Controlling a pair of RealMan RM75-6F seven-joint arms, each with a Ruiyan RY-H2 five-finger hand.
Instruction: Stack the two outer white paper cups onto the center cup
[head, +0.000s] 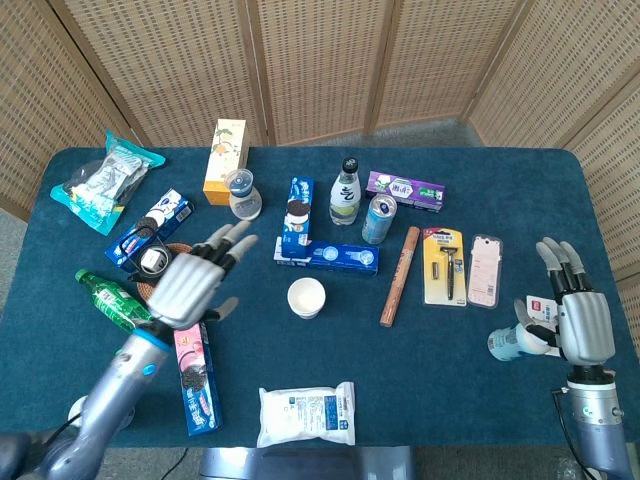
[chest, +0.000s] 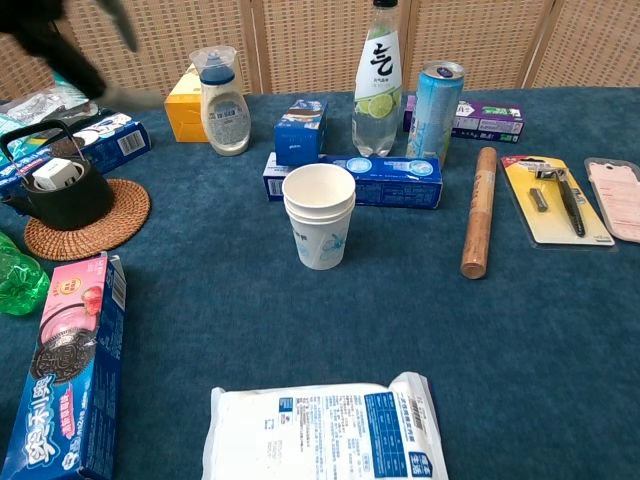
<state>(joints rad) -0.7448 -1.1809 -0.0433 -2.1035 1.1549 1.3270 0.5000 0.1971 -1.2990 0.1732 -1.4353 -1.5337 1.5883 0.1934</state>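
Note:
The white paper cups stand nested in one upright stack at the table's middle, with blue print on the lowest cup. My left hand hangs to the left of the stack, well apart from it, fingers spread and holding nothing; in the chest view only a dark blur of it shows at the top left corner. My right hand stays at the table's right edge with fingers straight, next to a small bottle.
Behind the stack lie a long blue box, a small blue box, a green-label bottle and a can. A wooden stick lies right of it. A kettle on a woven coaster is left of the stack; a pink cookie box and a white pack are nearer.

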